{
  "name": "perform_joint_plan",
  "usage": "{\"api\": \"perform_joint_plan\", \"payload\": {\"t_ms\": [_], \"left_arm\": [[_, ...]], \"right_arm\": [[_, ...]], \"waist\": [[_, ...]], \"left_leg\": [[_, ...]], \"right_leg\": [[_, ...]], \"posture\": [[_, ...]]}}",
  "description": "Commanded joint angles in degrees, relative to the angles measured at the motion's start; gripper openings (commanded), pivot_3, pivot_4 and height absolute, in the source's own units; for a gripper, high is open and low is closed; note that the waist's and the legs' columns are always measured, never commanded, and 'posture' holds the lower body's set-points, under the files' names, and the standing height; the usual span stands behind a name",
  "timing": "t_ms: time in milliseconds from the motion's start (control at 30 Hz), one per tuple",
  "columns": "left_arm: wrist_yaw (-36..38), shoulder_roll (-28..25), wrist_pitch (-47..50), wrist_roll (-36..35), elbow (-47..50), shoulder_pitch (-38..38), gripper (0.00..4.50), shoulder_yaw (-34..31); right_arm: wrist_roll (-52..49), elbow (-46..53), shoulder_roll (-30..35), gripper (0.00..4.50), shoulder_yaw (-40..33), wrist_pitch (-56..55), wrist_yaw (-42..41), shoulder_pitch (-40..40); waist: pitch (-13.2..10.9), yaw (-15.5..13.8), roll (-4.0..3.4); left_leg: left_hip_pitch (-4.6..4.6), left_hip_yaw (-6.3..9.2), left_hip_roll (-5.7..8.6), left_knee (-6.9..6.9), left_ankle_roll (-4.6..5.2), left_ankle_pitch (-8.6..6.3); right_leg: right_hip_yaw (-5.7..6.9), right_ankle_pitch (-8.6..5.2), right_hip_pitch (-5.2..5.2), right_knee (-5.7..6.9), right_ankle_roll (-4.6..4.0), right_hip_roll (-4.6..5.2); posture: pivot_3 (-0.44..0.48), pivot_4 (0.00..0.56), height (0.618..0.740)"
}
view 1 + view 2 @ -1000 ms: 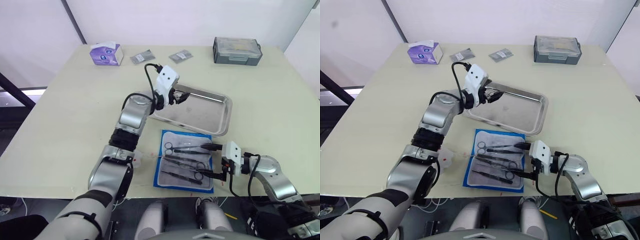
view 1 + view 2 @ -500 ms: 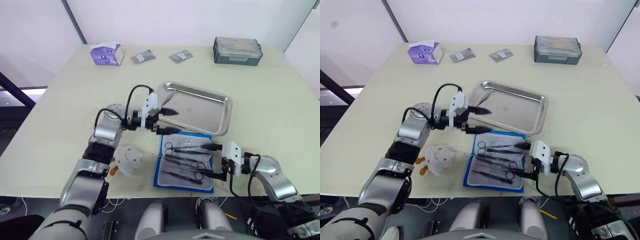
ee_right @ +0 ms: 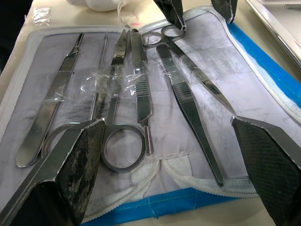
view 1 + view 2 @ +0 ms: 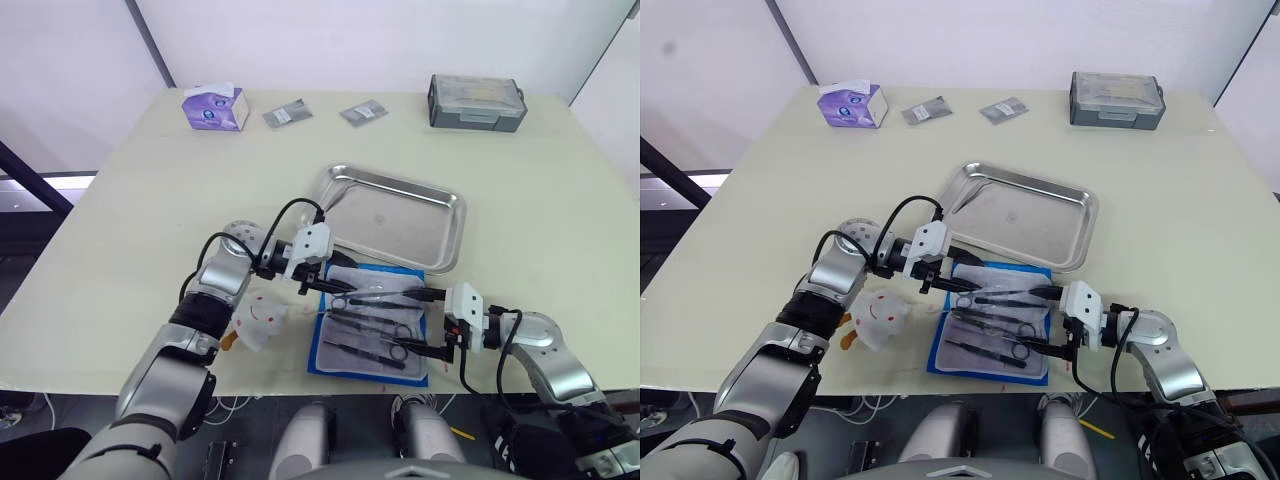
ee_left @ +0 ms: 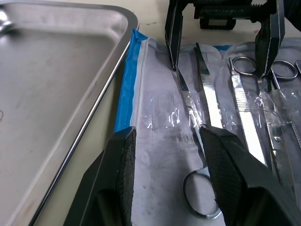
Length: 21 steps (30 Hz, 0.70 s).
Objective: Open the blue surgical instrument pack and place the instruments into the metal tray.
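- Since 1 s ago my left gripper [image 4: 335, 284] has swung off the metal tray [image 4: 445, 228] and come down to the far-left corner of the blue surgical instrument pack [image 4: 372, 318], while my right gripper [image 4: 424, 322] has stayed put at the pack's right edge.
- My left gripper's 2 fingers are spread and empty, straddling the ring-handled scissors [image 5: 200, 155] at the pack's tray-side edge.
- My right gripper is spread wide too, empty, its fingers reaching over the pack's right edge.
- Lying open and flat just in front of the tray, nearly touching its near rim, the pack shows its pale lining [image 3: 197, 92] with the instruments [image 3: 136, 89] in a row on it.
- I judge the instruments stiff, light, thin and slippery; they sit almost flush on soft fabric, so a pinch may skid off.
- Clear film strips [image 3: 106, 77] cross the shafts and may hold the tools down, dragging the limp pack along when 1 is lifted.
- For the scissors I would pinch across the shank just beyond the rings, where the metal is thickest, and let my right gripper pin the pack's edge.
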State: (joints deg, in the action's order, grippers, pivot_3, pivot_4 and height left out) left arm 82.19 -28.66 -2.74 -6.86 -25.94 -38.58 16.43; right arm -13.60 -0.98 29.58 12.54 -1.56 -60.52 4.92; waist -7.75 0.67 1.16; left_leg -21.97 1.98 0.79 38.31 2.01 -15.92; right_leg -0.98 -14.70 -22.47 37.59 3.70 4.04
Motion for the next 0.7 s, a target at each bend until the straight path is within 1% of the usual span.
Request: {"api": "perform_joint_plan", "payload": {"t_ms": [33,500,700], "left_arm": [[0.46,0.03,-0.52,-0.09,1.71,0.53,2.18,0.20],[-0.91,-0.10,-2.43,3.44,0.68,2.01,2.18,2.59],[-3.45,-0.47,-5.53,6.96,-3.46,0.64,2.18,3.29]], "right_arm": [[1.78,-2.42,0.54,4.50,1.37,1.98,0.23,-2.02],[1.93,-2.83,0.50,4.50,1.27,1.68,0.42,-1.76],[1.86,-2.64,0.57,4.50,1.20,1.71,0.56,-1.98]], "waist": [[0.00,0.00,0.00],[0.00,0.00,0.00],[0.00,-0.02,0.00]], "left_leg": [[0.00,0.00,0.00,0.00,0.00,0.00],[0.00,0.01,0.00,0.00,0.00,0.00],[0.02,0.01,0.00,0.00,0.00,0.00]], "right_leg": [[0.00,0.00,0.00,0.00,0.00,0.00],[0.00,0.00,0.00,0.00,0.00,0.00],[0.00,0.00,0.02,0.00,0.00,0.00]], "posture": [[0.000,0.150,0.734],[0.000,0.150,0.734],[0.000,0.150,0.734]]}}
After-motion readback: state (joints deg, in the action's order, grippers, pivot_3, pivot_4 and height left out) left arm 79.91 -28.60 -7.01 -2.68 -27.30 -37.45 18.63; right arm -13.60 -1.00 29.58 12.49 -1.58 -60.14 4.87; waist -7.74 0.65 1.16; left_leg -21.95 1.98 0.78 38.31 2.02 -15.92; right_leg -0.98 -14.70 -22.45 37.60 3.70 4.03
